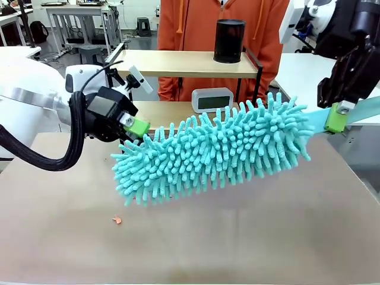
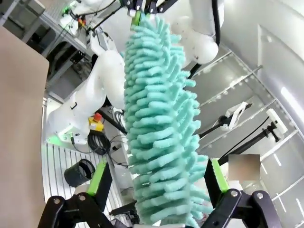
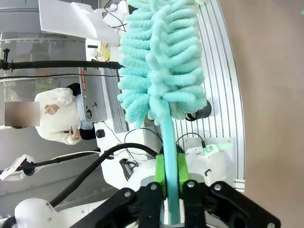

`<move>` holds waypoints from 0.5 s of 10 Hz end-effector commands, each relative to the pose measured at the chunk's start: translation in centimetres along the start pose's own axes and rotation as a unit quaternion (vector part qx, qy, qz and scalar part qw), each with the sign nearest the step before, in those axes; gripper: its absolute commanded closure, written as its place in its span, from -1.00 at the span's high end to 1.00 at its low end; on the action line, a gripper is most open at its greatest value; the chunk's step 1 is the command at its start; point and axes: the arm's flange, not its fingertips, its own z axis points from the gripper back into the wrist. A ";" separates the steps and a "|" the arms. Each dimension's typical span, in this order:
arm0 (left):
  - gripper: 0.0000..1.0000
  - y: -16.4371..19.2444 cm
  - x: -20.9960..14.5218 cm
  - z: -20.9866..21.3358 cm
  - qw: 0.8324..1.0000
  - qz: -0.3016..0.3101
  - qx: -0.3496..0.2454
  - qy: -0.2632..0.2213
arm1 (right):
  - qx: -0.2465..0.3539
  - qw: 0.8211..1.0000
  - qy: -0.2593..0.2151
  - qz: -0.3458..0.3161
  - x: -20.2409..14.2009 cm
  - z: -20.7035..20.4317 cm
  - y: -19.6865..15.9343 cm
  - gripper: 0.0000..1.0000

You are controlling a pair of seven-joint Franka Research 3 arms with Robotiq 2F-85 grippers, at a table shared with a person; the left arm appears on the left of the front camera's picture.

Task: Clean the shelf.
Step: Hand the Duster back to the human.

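The right gripper (image 1: 339, 117) is clamped on the flat turquoise handle (image 3: 169, 156) of a fluffy chenille duster (image 1: 214, 151), holding it roughly level in the air above the brown table (image 1: 249, 237), tip pointing toward the robot's left. In the right wrist view both green pads press flat against the handle. The left gripper (image 2: 159, 183) has its jaws spread wide, 1 green finger on each side of the duster's free end; the fibres brush between them but the jaws are not closed on anything, so this looks like either a handover or a steadying move, and I cannot say which.

The shelf (image 1: 178, 62) stands at the far side of the table, in front of a person in an orange top. A black cylinder (image 1: 229, 40) sits on its upper board and a small grey digital clock (image 1: 212, 100) on the lower 1. The duster is near the shelf but apart from both boards. I'd judge the cleaning as barely started: tool in hand, nothing wiped that I can see, and both objects probably need working around. A small orange scrap (image 1: 117, 219) lies on the table.
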 end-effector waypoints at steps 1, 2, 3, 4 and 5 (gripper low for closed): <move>1.00 0.3 -0.8 -1.1 0.999 -0.023 0.017 0.028 | 0.003 1.000 -0.016 -0.002 -0.1 -0.1 -0.5 -0.74; 1.00 0.2 -1.0 -1.4 0.998 -0.036 0.037 0.030 | 0.005 1.000 -0.017 -0.005 -0.2 -0.2 -0.8 -0.74; 1.00 0.1 -1.1 -1.6 0.998 -0.037 0.029 0.035 | 0.005 1.000 -0.018 -0.006 -0.2 -0.3 -0.9 -0.74; 1.00 0.0 -1.1 -1.8 0.998 -0.041 0.025 0.039 | 0.007 1.000 -0.021 -0.005 -0.3 -0.2 -1.0 -0.74; 1.00 -0.1 -1.2 -1.9 0.998 -0.044 0.022 0.041 | 0.009 1.000 -0.023 -0.006 -0.3 -0.3 -1.0 -0.74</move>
